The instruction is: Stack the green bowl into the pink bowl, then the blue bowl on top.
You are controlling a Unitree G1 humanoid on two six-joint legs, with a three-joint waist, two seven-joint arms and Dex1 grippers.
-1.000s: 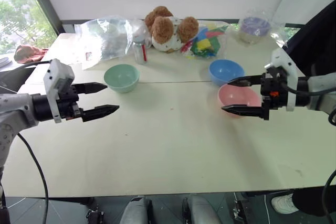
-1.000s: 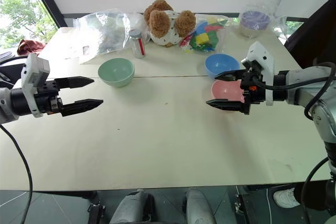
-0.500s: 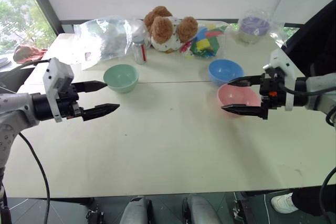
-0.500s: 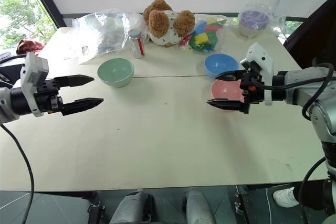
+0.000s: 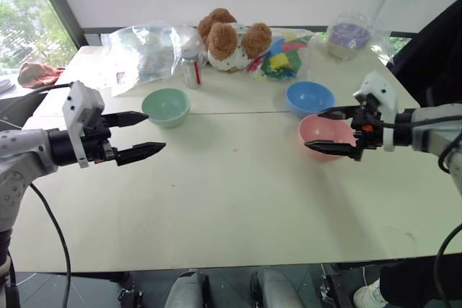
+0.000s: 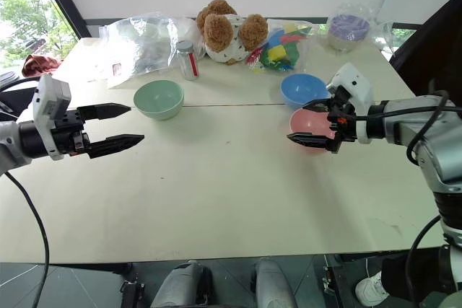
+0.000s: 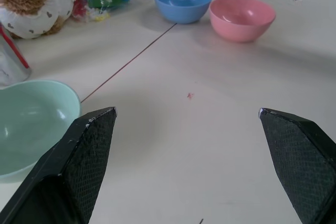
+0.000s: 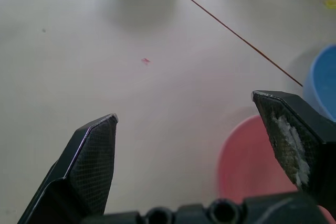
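The green bowl (image 5: pixel 167 106) stands upright on the left half of the table. My left gripper (image 5: pixel 153 132) hovers open just in front of it and to its left, holding nothing. On the right half, the pink bowl (image 5: pixel 325 133) sits in front of the blue bowl (image 5: pixel 310 98), almost touching it. My right gripper (image 5: pixel 314 130) is open above the pink bowl's near-left rim, with one finger on each side of the rim and nothing gripped. The left wrist view shows the green bowl (image 7: pixel 31 124), the blue bowl (image 7: pixel 182 2) and the pink bowl (image 7: pixel 242 18).
Along the table's far edge lie a clear plastic bag (image 5: pixel 141 52), a small bottle (image 5: pixel 191 68), a teddy bear (image 5: pixel 231 37), a bag of colourful toys (image 5: pixel 285 54) and a wrapped purple bowl (image 5: pixel 350 36). A seam (image 5: pixel 238 112) crosses the table.
My right gripper has tipped down a little and edged farther out over the pink bowl. The left gripper and the bowls have stayed put.
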